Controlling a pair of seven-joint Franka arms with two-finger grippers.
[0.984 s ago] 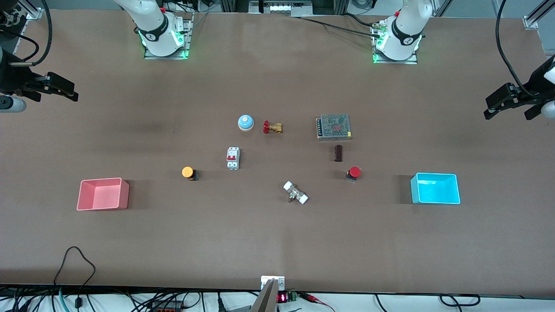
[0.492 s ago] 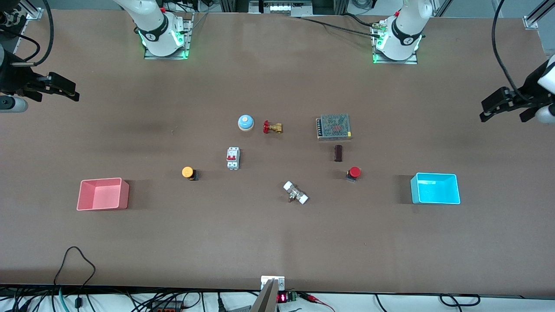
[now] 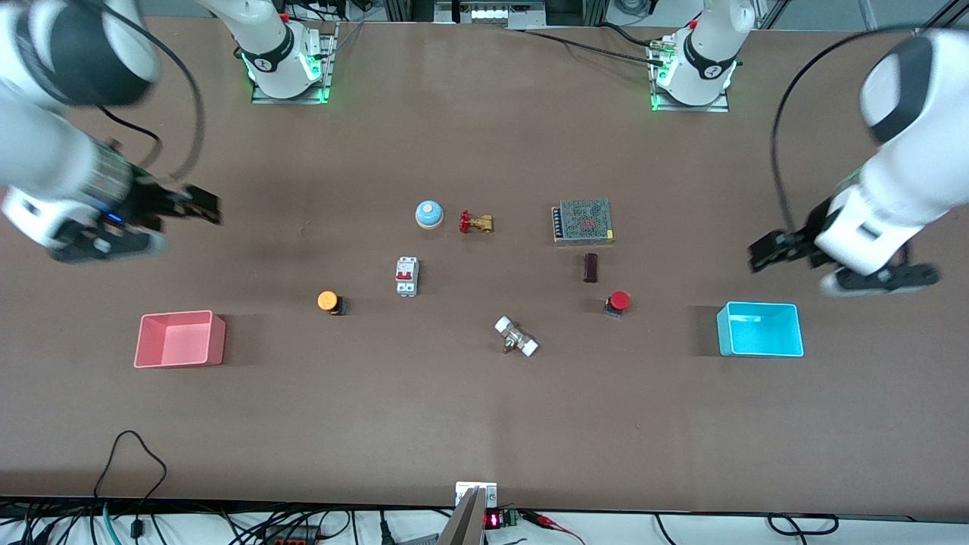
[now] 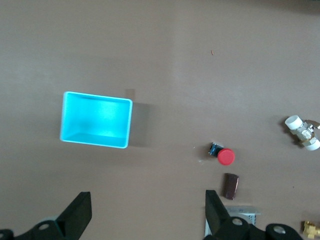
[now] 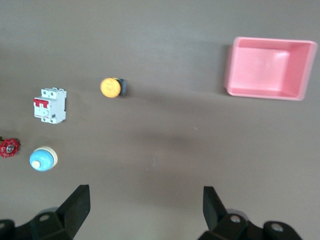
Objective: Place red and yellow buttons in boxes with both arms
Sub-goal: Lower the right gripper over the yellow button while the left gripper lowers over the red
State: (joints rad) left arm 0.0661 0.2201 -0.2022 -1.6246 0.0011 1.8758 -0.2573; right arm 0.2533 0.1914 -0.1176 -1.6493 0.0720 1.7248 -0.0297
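From the front camera, the brown worktop (image 3: 484, 424) carried a scatter of parts. The small push-button with the round red cap (image 3: 618, 303) sat toward the left arm's end, with the bright cyan rectangular plastic tray (image 3: 760, 329) well apart from it, nearer that end still. The push-button with the round orange-yellow cap (image 3: 328, 301) sat toward the right arm's end, and the pink rectangular plastic tray (image 3: 180, 339) lay slightly nearer the camera, closer to that end. Both trays held nothing. The left gripper (image 3: 766, 251) hung above bare worktop behind the cyan tray; the right gripper (image 3: 198, 206) hung over bare worktop, well apart from the yellow button.

In the left wrist view, the jaws of the left gripper (image 4: 145, 212) stood spread wide and held nothing — the cyan tray (image 4: 96, 120) and red button (image 4: 224, 155) lay below, apart.

In the right wrist view, the right gripper (image 5: 145, 205) likewise had its jaws spread and bare — the yellow button (image 5: 111, 87) and pink tray (image 5: 270, 69) lay well apart.
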